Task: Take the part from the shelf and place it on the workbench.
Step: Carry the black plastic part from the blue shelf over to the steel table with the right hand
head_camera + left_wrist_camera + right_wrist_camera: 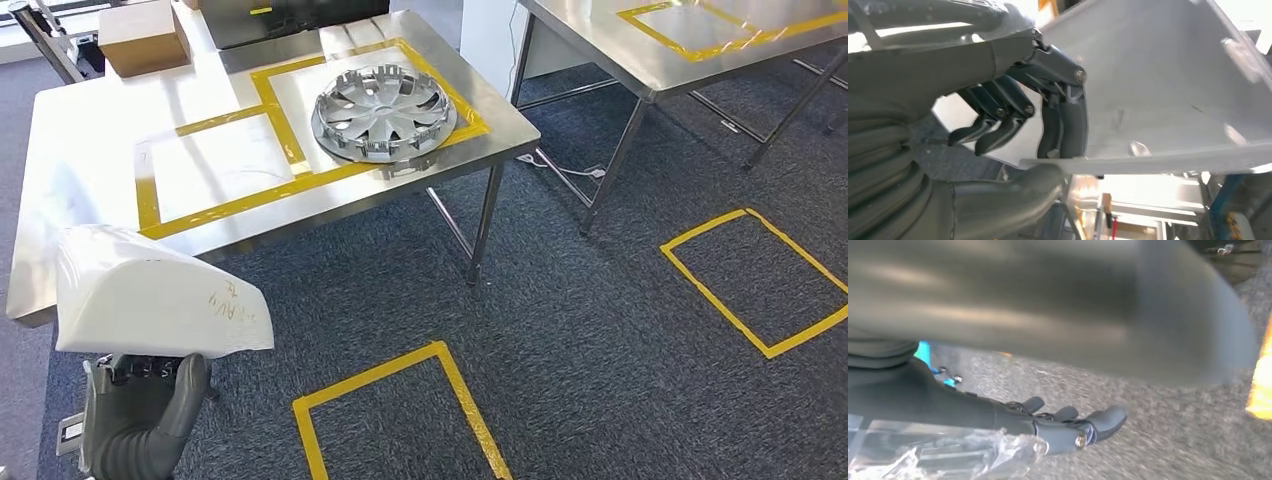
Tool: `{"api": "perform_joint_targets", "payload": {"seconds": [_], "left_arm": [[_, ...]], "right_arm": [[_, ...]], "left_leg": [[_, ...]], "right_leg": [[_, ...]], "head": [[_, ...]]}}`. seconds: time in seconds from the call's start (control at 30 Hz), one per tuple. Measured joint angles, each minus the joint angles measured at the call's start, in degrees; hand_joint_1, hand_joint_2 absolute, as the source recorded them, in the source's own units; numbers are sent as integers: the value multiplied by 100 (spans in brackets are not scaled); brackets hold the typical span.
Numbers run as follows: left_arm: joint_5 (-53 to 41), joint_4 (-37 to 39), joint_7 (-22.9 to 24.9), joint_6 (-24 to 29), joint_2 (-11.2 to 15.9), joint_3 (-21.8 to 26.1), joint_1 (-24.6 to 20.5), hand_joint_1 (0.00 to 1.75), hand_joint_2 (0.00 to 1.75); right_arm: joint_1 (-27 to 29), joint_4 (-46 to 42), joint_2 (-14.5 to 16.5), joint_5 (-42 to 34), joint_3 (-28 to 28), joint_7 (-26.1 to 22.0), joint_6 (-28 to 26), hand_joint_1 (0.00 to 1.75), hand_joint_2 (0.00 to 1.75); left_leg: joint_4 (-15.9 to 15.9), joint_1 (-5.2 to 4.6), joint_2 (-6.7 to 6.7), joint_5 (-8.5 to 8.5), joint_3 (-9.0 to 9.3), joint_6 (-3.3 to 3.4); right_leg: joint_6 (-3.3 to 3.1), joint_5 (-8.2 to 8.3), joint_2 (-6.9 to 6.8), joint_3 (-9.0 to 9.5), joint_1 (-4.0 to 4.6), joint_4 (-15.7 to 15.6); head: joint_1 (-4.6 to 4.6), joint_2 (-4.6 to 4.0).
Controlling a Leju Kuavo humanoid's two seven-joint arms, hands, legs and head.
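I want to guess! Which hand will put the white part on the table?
Probably the left hand: it already grips the white part beside the workbench. The right hand hangs over the carpet, holding nothing.

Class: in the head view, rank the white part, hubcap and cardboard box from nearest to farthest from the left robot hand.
1. White part: held in the left robot hand.
2. Hubcap: mid-workbench, right square.
3. Cardboard box: workbench's far edge.

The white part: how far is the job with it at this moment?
Picked up already: the left hand grips the white part by its edge, off the shelf. Left to do: the part hangs over the carpet, before the steel workbench, where a silver wheel cover fills one taped frame. Placing has not happened yet. The right hand hangs near the floor.
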Motion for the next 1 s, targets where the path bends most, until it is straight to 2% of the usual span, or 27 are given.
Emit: {"api": "perform_joint_targets", "payload": {"seconds": [0.07,0.1,0.17,0.2,0.27,0.3,0.33,0.37,0.43,0.47,0.5,0.57,0.63,0.67,0.7,0.77,0.8,0.83,0.87,0.93,0.97,1.0], "left_arm": [[-12,-9,7,11,0,8,19,175,175],[-19,-17,10,15,1,13,31,175,175],[-37,-37,11,20,1,17,30,175,175],[-43,-44,12,19,1,17,30,175,175],[-53,-49,13,20,1,17,33,175,175],[-57,-49,14,20,1,17,37,175,175],[-61,-49,15,20,1,17,41,175,175],[-65,-49,15,20,1,17,43,175,175],[-72,-49,15,20,1,17,45,175,175],[-74,-50,15,20,1,17,44,175,175],[-75,-51,16,21,1,17,44,175,175],[-76,-56,19,22,0,19,44,175,175],[-78,-68,20,24,1,23,44,175,175],[-79,-74,20,24,2,27,39,175,175],[-80,-77,20,25,2,31,35,175,175],[-79,-77,20,25,2,34,34,175,175],[-79,-76,21,25,2,34,38,175,175],[-79,-75,21,26,2,35,42,175,175],[-80,-75,21,27,2,36,43,175,175],[-86,-75,21,33,2,41,44,175,175],[-90,-75,22,34,2,44,43,175,175],[-95,-76,24,36,1,47,40,175,175]], "right_arm": [[-8,0,3,1,1,1,1,0,0],[-9,0,4,0,1,2,1,0,0],[-20,0,5,1,1,3,0,0,0],[-26,0,7,1,1,4,-1,0,0],[-25,0,11,2,2,4,-1,0,0],[-16,0,12,2,3,6,-1,0,0],[-9,0,11,2,3,8,-2,0,0],[-5,0,11,2,3,9,-4,0,0],[-4,0,8,2,3,11,-8,0,0],[-5,0,5,2,3,10,-10,0,0],[-6,0,3,2,3,9,-13,0,0],[-5,0,-1,2,3,10,-20,0,0],[-2,-1,1,2,3,13,-24,0,0],[-4,-2,1,2,3,13,-26,0,0],[-9,-2,2,2,3,13,-27,0,0],[-13,-3,5,2,3,13,-28,0,0],[-10,-3,9,1,3,14,-28,0,0],[-6,-4,11,1,3,15,-27,0,0],[-3,-4,12,1,3,17,-27,0,0],[-1,-6,12,1,3,21,-27,0,0],[-4,-7,12,2,3,22,-27,0,0],[-8,-8,12,2,3,22,-28,0,0]], "left_leg": [[-62,-28,14,-49,-10,107],[-56,-23,9,-15,9,158],[-98,-8,5,-32,55,229],[-112,-4,6,-44,79,260],[-112,-20,5,-87,109,308],[-111,-31,-2,-112,130,321],[-110,-41,-10,-140,163,326],[-110,-49,-19,-173,206,324],[-110,-58,-30,-250,309,301],[-106,-64,-34,-284,340,279],[-106,-65,-37,-306,355,253],[-124,-60,-43,-329,362,192],[-121,-51,-37,-378,389,129],[-19,-49,-33,-450,361,94],[199,-43,-29,-569,272,61],[898,-23,-25,-844,-88,2],[1188,-13,-25,-907,-265,-19],[1314,-4,-25,-861,-374,-35],[1218,3,-24,-698,-377,-47],[579,16,-16,-224,-144,-56],[253,10,-12,-71,-3,-44],[24,0,-7,-19,99,-6]], "right_leg": [[80,-54,-12,0,9,12],[119,-90,-20,14,6,17],[173,-229,-29,-60,1,216],[188,-359,-27,-205,-2,491],[201,-608,-26,-651,-3,1232],[199,-633,-26,-845,-2,1498],[190,-537,-24,-951,1,1567],[170,-336,-22,-955,7,1425],[99,158,-5,-745,34,755],[63,299,4,-628,51,450],[34,349,13,-549,68,253],[-5,300,19,-495,93,129],[-49,292,18,-434,66,44],[-71,294,14,-386,45,-6],[-91,291,8,-336,26,-46],[-112,256,-1,-268,22,-67],[-113,233,-4,-242,19,-66],[-106,207,-4,-212,15,-64],[-95,178,-1,-174,7,-62],[-54,106,6,-77,-10,-60],[-21,68,11,-37,-7,-51],[13,39,13,-16,-1,-44]], "head": [[-1,0],[13,0],[47,0],[62,0],[88,0],[91,0],[93,0],[97,0],[98,0],[92,0],[86,0],[80,0],[80,0],[69,0],[59,0],[43,0],[43,0],[42,0],[42,0],[42,0],[35,0],[31,0]]}}
